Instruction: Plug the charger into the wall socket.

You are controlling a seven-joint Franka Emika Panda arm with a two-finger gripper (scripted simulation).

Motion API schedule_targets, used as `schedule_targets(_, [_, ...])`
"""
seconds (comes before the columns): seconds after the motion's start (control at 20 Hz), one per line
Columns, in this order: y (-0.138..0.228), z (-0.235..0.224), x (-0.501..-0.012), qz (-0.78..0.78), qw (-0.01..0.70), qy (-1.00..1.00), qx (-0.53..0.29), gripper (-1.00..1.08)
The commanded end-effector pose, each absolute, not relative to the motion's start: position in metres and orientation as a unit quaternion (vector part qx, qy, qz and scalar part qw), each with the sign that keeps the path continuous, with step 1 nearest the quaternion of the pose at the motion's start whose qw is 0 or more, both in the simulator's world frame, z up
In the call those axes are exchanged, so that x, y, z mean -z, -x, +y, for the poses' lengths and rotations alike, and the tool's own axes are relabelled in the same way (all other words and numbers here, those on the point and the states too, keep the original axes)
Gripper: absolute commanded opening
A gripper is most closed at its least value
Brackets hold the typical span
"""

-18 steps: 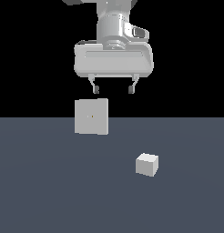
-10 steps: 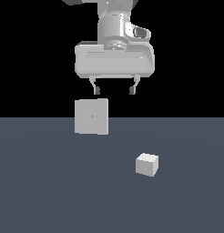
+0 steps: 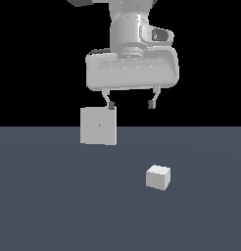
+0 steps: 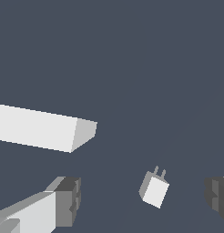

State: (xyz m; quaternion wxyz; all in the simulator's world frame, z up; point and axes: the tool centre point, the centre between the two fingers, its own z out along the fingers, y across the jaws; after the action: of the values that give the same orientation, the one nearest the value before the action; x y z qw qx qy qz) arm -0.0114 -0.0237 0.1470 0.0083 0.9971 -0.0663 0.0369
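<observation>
The gripper [image 3: 131, 104] has barely moved and hangs high, jaws spread and empty; the charger [image 3: 158, 177] waits ungrasped on the bench, apart from the wall socket [image 3: 98, 126].

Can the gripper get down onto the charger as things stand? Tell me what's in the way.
Probably yes. The gripper hangs open above the floor, and the charger lies alone with nothing over it. The wall socket stands apart, toward the exterior view's left.

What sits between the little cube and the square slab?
Nothing: only bare floor separates the charger from the socket, in both views.
</observation>
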Motion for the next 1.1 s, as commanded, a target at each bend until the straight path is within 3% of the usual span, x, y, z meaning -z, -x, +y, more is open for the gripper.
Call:
schedule_targets(0.0, [0.019, -0.03, -0.139, -0.089, 0.011, -0.995, -0.045, 1.0])
schedule_targets(1.05, [0.079, -0.065, -0.068, -0.263, 0.031, -0.958, -0.111, 1.0])
